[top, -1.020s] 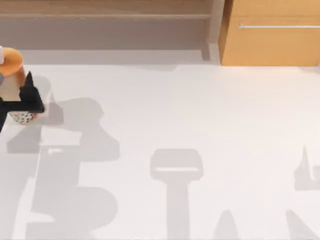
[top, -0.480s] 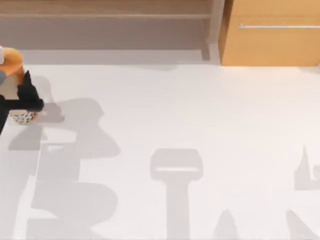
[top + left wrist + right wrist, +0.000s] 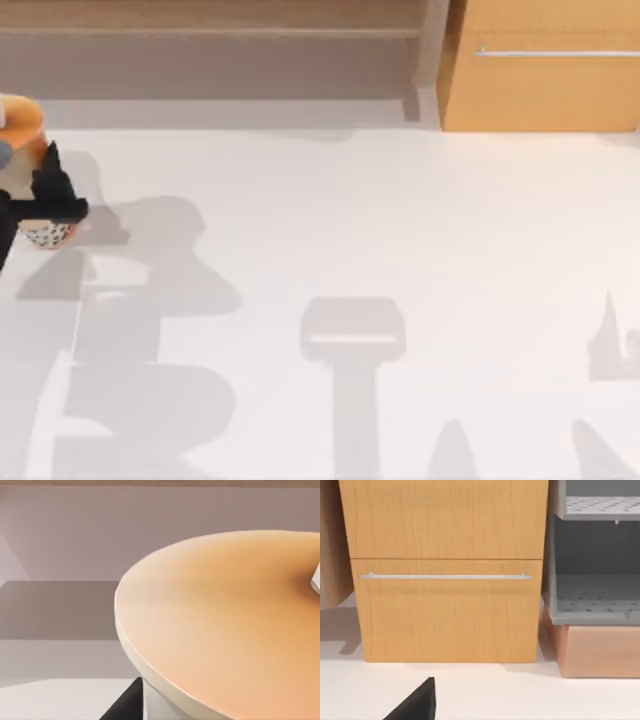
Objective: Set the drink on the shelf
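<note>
The drink stands at the table's far left edge, with its orange domed lid up and speckled pearls at its base. My left gripper is shut on the cup's tan body, black fingers on either side. In the left wrist view the orange lid looms close, with a black finger beneath it. The shelf, a long brown board with a grey post, runs along the back. A black part of my right gripper shows low in the right wrist view, facing the cabinet.
A lighter orange-wood cabinet with a metal bar handle stands at the back right, beside the post. A grey perforated rack sits next to the cabinet. Arm shadows fall across the white table.
My left gripper and the drink have barely moved. The right arm has not moved.
</note>
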Robot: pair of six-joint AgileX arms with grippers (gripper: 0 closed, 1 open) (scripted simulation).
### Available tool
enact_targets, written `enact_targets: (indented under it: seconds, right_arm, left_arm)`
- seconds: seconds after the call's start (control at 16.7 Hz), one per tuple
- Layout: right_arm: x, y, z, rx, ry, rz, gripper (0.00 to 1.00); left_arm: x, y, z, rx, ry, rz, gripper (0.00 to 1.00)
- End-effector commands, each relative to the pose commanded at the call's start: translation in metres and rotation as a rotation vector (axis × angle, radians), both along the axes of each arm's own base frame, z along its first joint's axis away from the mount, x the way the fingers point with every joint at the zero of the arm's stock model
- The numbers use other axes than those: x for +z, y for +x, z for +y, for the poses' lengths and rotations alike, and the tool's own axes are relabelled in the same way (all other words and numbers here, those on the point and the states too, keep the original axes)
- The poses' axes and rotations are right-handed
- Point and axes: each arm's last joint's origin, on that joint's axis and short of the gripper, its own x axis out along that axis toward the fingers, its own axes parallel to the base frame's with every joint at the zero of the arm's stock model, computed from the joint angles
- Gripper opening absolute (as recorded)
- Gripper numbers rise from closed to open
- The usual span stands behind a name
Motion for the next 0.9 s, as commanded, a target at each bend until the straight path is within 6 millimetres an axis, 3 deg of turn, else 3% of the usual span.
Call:
enact_targets:
  seconds: [0.12, 0.9]
  right_arm:
    - [0.0000, 0.0000, 0.0000, 0.000, 0.000, 0.000, 1.00]
    - [0.0000, 0.0000, 0.0000, 0.000, 0.000, 0.000, 1.00]
  left_arm:
    - [0.0000, 0.0000, 0.0000, 0.000, 0.000, 0.000, 0.00]
    - [0.0075, -0.0004, 0.0003, 0.001, 0.002, 0.001, 0.00]
